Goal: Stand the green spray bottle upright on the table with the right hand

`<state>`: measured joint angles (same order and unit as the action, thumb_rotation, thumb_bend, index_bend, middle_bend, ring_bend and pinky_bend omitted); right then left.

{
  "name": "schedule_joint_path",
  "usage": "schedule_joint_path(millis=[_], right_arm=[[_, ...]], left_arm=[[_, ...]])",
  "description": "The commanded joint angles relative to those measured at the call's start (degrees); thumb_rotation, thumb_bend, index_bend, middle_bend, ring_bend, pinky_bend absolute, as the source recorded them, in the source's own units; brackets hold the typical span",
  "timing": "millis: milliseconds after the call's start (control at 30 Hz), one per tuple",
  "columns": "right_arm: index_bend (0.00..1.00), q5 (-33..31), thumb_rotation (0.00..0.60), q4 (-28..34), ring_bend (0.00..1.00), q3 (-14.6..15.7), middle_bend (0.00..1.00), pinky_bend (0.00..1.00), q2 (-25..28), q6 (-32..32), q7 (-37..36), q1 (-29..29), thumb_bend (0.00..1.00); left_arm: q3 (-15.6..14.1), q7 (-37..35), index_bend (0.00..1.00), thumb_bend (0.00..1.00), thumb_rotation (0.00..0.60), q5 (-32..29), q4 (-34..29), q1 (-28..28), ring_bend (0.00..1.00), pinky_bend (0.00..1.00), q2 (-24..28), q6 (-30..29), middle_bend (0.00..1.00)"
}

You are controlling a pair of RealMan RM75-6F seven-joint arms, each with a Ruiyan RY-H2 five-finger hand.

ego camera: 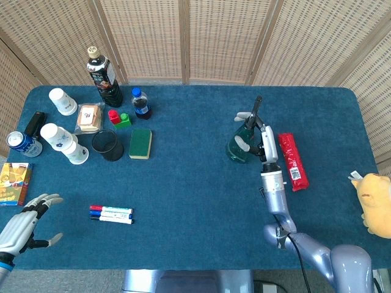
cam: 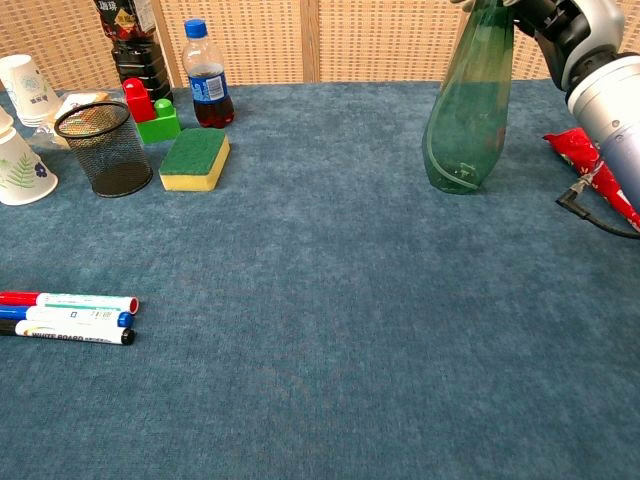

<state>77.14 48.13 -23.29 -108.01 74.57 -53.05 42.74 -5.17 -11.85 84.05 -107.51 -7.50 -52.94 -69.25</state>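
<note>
Silver arms, grey-black hands, blk cable.

Overhead view of the blue table (ego camera: 183, 183). The right hand (ego camera: 255, 129) grips the neck of the green spray bottle (ego camera: 240, 146), which stands upright just beside a red packet (ego camera: 292, 160). The left hand (ego camera: 21, 224), fingers spread, hovers at the near-left corner, holding nothing.

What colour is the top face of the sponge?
Green, over a yellow base; the sponge shows best in the chest view.
</note>
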Motion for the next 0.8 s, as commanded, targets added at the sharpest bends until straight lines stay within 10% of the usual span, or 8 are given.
schedule_joint_path(millis=[33,800], right_arm=[[0.30,-0.1,0.305,0.0,0.27,-0.1,0.39,0.24,0.2,-0.4,-0.2,0.1,0.23],[0.27,-1.7,0.259,-2.0,0.25,-0.9,0.36,0.21,1.0,-2.5,-1.5,0.1,0.23]], left_arm=[[0.0,0.0,0.17,0.30,0.600,0.1,0.0,0.0,0.09,0.01,0.0,0.0,0.14],[-0.1,-0.1,0.17,0.31,0.600,0.6,0.1,-0.1,0.08,0.01,-0.1,-0.3,0.14]])
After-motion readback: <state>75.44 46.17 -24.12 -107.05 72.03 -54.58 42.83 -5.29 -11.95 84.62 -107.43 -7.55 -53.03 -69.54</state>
